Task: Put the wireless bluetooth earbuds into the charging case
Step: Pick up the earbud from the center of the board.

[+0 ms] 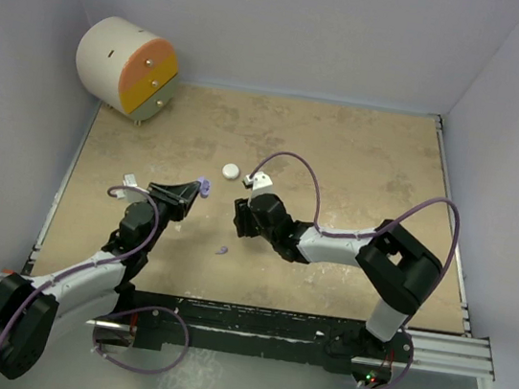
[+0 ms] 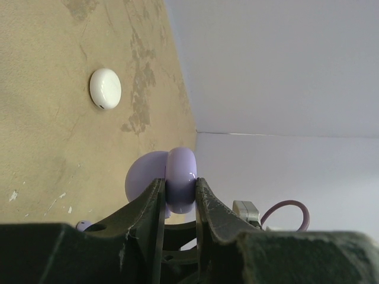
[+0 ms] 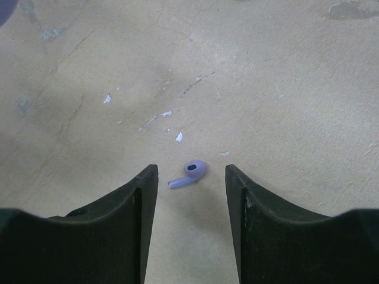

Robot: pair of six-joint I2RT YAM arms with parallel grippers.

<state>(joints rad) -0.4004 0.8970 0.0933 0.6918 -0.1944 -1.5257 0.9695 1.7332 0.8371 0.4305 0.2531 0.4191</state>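
From the right wrist view, one lilac earbud [image 3: 189,173] lies on the tan table [image 3: 284,89], stem to the left, framed between the spread fingers of my right gripper [image 3: 190,169]. The jaws stand wide apart, and neither finger touches it. From above, that arm reaches leftward across the table with its wrist tipped down towards the earbud. My left gripper [image 2: 180,184] is clamped on a lilac charging case [image 2: 179,171], held on edge off the table with its lid behind it. The left arm stretches forward and rightward. A closed white case [image 1: 231,170] sits on the table beyond both grippers.
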